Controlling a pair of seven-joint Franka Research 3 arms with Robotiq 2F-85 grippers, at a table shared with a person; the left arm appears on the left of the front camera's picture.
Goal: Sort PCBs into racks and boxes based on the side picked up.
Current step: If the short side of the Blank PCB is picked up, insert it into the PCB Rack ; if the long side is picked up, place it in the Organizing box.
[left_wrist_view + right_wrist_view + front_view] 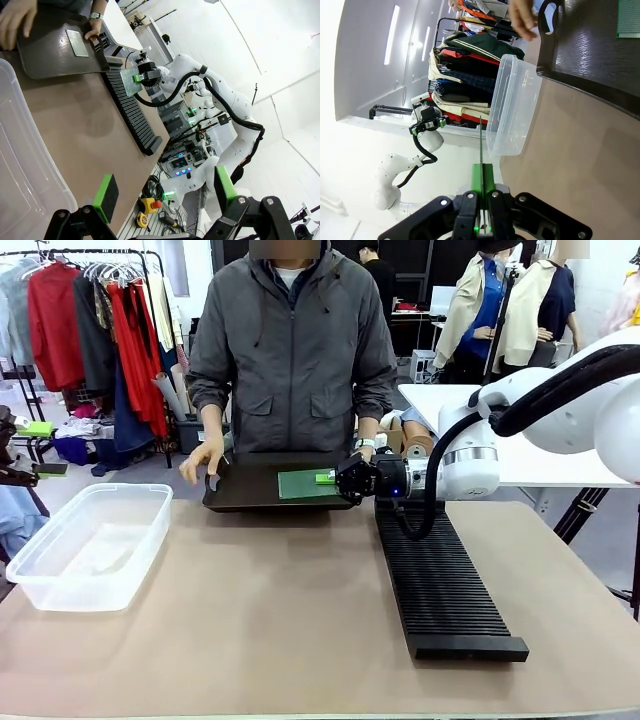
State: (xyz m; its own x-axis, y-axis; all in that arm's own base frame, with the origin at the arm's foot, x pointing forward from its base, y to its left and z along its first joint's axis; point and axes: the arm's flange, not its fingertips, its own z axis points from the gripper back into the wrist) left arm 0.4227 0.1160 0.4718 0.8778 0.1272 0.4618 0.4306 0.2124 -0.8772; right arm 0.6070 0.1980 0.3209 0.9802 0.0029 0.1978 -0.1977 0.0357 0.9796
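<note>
PCB (129,83) sits pinched on edge in the right tool (482,176), near the far end of the rack (440,580) and just beside the tray (240,495) that carries a second PCB (305,483). The left tool (164,192) stands spread by the box (70,585). Racking looks to be the step in hand: the board must go down upright into one narrow slot, with other slots either side.

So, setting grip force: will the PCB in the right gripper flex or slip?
Probably stiff: the PCB juts straight from the right gripper, no sag. Likely light: edge-on it looks very thin. Green pads clamp it, so slipping seems unlikely.
</note>
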